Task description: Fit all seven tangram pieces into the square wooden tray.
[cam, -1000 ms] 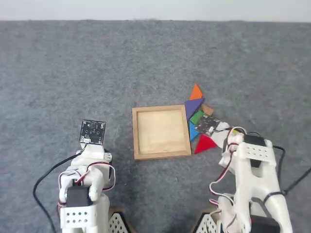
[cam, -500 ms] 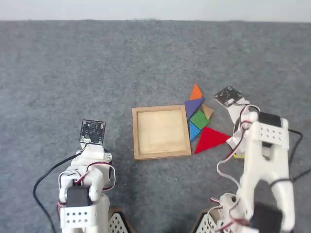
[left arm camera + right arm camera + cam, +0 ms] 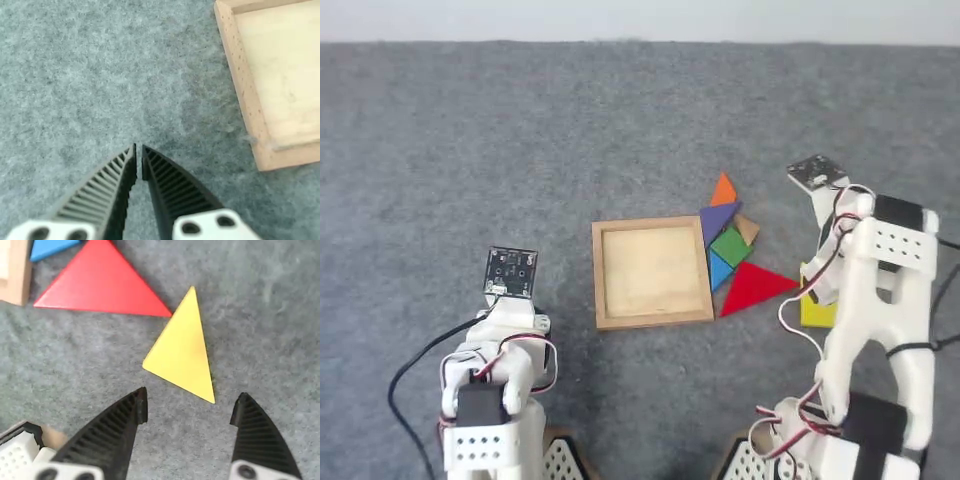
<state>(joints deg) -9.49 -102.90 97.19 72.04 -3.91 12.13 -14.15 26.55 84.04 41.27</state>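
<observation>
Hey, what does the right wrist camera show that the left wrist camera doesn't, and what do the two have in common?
Right wrist view, not the left: the yellow wooden triangle lying flat just ahead of the open right gripper, the large red triangle beside it, and a corner of a blue piece.

Left wrist view, not the right: the shut left gripper over bare carpet, and the tray's bare floor.

Both: the grey carpet and part of the square wooden tray rim.

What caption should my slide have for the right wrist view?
Open right gripper poised by the yellow triangle, with the red triangle beside it.
</observation>
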